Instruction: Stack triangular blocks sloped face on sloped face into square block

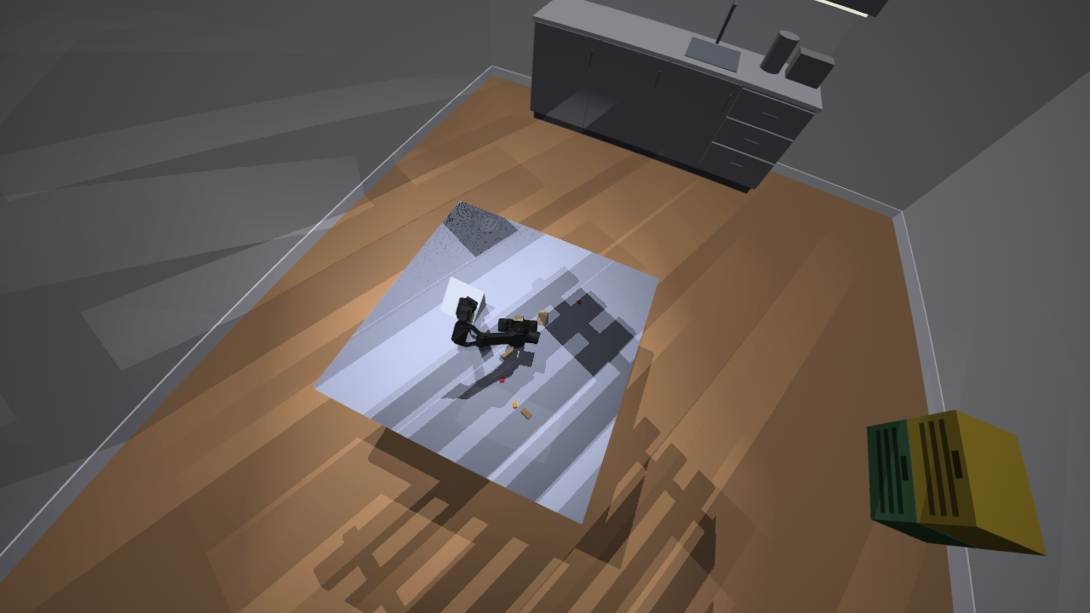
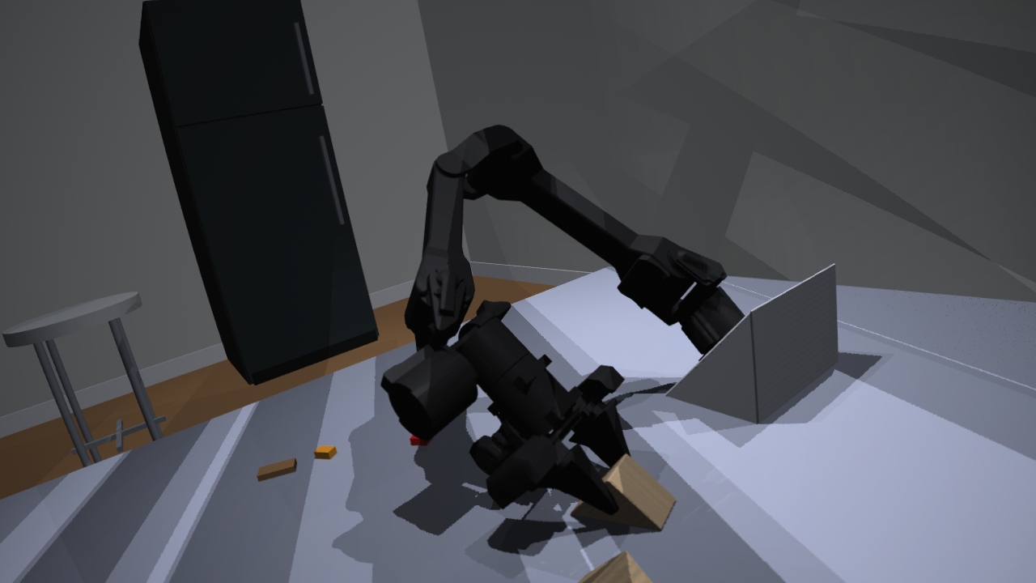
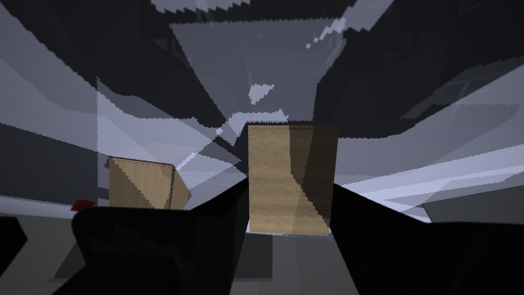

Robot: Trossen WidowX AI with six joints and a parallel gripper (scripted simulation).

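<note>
My gripper point(image 2: 622, 484) point(image 3: 285, 183) is shut on a wooden triangular block point(image 2: 644, 489) point(image 3: 270, 172) point(image 1: 519, 317), one finger on each side. The block's underside appears to be at the table top point(image 1: 365, 380); no gap shows. The other triangular block point(image 1: 542, 317) point(image 3: 141, 180) point(image 2: 619, 568) stands apart, ridge up. It is left of the held block in the wrist view, partly behind a finger, and cut off by the bottom edge in the exterior view.
A grey wedge-shaped panel point(image 2: 793, 347) point(image 1: 457, 291) stands by the arm's base. A wooden piece point(image 1: 507, 352) lies near the arm. Red pieces point(image 1: 501, 379) point(image 1: 579, 302), an orange piece point(image 1: 514, 404) point(image 2: 324, 452) and a brown bar point(image 1: 525, 413) point(image 2: 276, 470) lie farther off.
</note>
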